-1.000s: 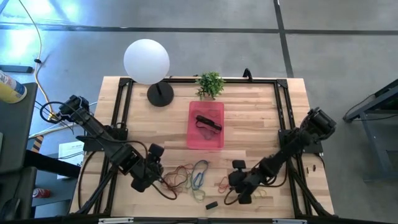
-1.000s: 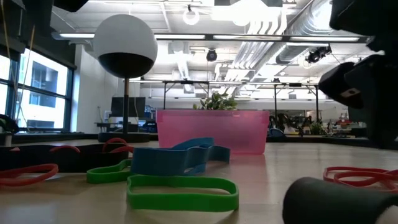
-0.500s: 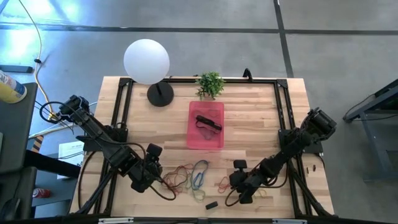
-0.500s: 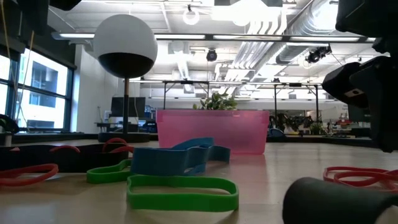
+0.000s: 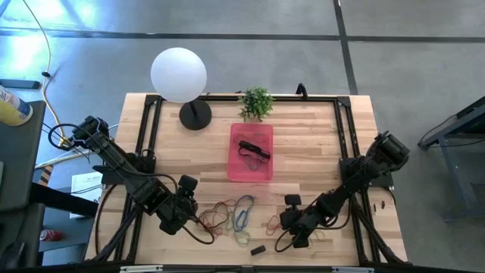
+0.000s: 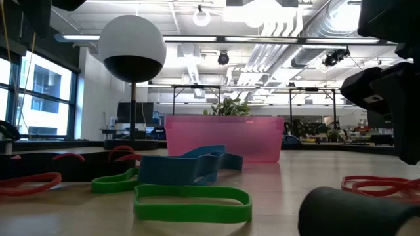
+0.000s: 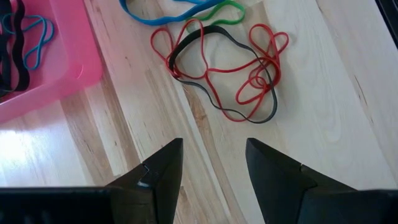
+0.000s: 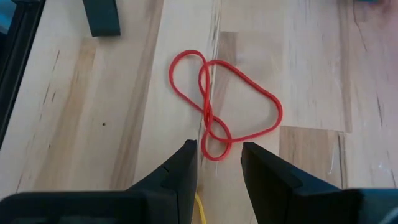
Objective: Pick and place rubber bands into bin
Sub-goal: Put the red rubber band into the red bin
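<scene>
The pink bin (image 5: 251, 168) stands at the table's middle with a black band (image 5: 254, 149) inside; it shows too in the low view (image 6: 223, 137). Loose rubber bands lie near the front edge: a red and black tangle (image 7: 224, 74), a blue one (image 7: 168, 9), a green one (image 6: 193, 202) and a twisted red one (image 8: 217, 106). My left gripper (image 7: 211, 165) hovers open, just short of the tangle on its left (image 5: 186, 210). My right gripper (image 8: 219, 158) is open over the twisted red band, whose small end loop (image 8: 215, 146) lies between the fingertips, below them.
A white globe lamp (image 5: 179, 73) and a small potted plant (image 5: 256, 102) stand at the far edge. A small black block (image 5: 258, 249) lies near the front edge. Yellow and orange bands (image 5: 318, 236) lie under my right arm. Bare wood spreads on both sides of the bin.
</scene>
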